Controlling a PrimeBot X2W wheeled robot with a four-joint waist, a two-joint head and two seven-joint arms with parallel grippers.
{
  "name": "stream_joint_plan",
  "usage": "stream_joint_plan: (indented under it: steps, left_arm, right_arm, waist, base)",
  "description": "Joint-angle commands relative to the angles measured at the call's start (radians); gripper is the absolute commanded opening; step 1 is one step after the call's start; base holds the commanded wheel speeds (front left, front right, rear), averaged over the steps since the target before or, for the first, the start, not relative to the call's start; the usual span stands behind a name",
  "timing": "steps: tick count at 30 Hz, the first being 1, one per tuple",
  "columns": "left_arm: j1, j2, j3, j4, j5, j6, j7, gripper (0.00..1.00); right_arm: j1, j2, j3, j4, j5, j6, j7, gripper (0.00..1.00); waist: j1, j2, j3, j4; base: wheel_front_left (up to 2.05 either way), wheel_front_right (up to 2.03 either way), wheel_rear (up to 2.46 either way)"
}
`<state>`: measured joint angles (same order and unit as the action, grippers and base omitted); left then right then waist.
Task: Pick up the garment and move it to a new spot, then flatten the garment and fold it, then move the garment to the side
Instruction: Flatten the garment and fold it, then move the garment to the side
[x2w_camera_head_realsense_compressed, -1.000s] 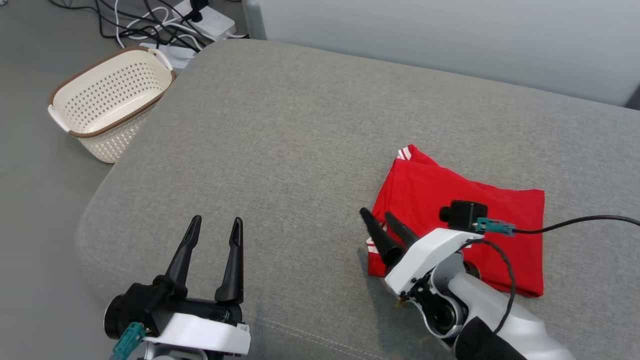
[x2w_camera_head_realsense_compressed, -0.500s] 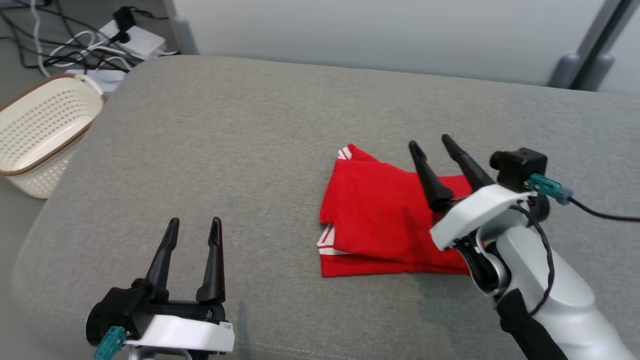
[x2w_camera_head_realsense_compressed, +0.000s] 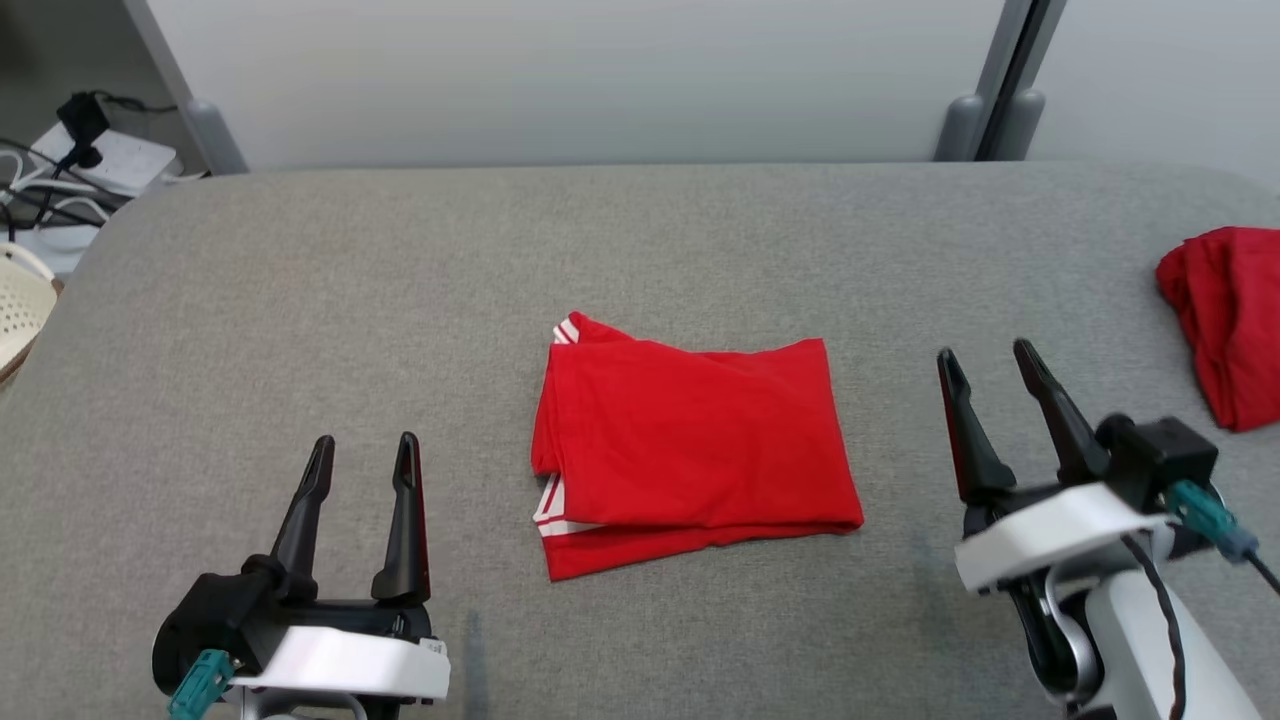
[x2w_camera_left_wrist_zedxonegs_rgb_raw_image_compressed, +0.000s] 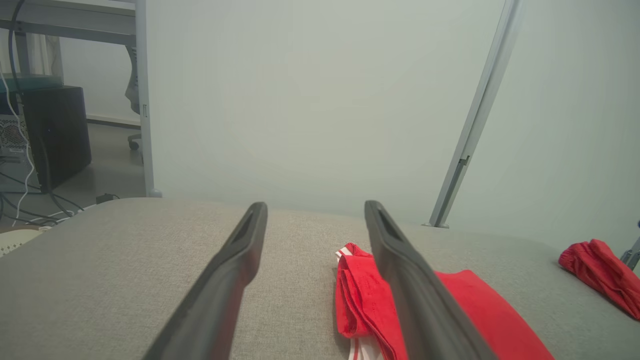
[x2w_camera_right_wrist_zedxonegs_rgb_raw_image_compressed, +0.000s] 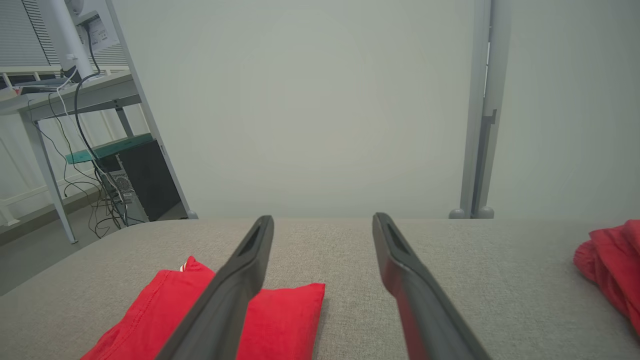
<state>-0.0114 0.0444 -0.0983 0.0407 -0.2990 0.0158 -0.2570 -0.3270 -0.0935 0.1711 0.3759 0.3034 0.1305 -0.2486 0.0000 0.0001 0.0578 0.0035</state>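
My left gripper (x2w_camera_head_realsense_compressed: 363, 450) and right gripper (x2w_camera_head_realsense_compressed: 985, 358) both stand wide and empty, either side of the folded garment (x2w_camera_head_realsense_compressed: 690, 445), touching nothing.

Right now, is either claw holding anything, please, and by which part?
Nothing: left claw and right claw are open, apart from the folded garment.
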Motion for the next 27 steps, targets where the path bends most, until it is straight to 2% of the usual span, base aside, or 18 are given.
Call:
stream_joint_plan:
  steps: [1, 12, 27]
  left_arm:
    - [-0.031, 0.006, 0.034, -0.021, 0.006, -0.009, -0.005, 1.00]
    - [0.038, 0.006, 0.037, -0.006, 0.015, -0.019, -0.005, 1.00]
    - [0.114, 0.006, 0.065, -0.020, 0.003, -0.028, -0.005, 1.00]
  right_arm:
    - [0.009, 0.008, 0.011, -0.039, -0.006, 0.000, -0.013, 1.00]
    - [0.191, -0.003, -0.052, -0.147, -0.017, 0.000, -0.013, 1.00]
    - [0.290, 0.005, -0.067, -0.211, -0.009, 0.000, -0.013, 1.00]
  waist:
    - [0.0000, -0.0001, -0.018, -0.015]
    - [0.0000, -0.0001, -0.076, -0.044]
    - [0.0000, -0.0001, -0.110, -0.043]
  base:
    - [0.00, 0.00, 0.00]
    - [0.00, 0.00, 0.00]
    - [0.00, 0.00, 0.00]
